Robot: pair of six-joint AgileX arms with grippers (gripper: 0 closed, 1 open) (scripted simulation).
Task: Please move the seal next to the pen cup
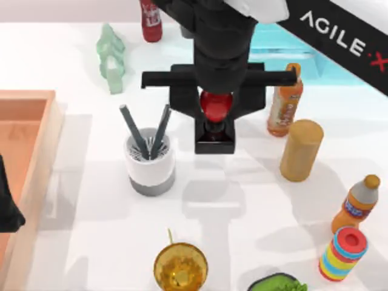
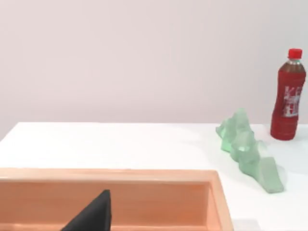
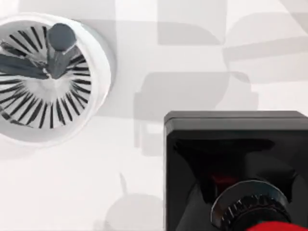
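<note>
Just to the right of the pen cup [image 1: 150,159], near the middle of the table [image 1: 242,200], my right gripper [image 1: 216,109] has its fingers closed on the red knob of the seal [image 1: 214,136], whose black square base hangs below them. Whether the base touches the table or hovers just above it, I cannot tell; the shadow lying in front of it hints at a small gap.

I judge the seal light and rigid, a hard little stamp that will not deform. The glossy knob looks slippery and rounded, so a grip across its widest part, with the fingers square on either side, seems safest. The flat base should stand steady once it is down. The cup with its two pens leaning outward stays apart from the seal, and I want to avoid clipping them.

My left gripper [image 1: 7,209] sits parked over the wooden tray [image 1: 42,121] at the table's left edge.
</note>
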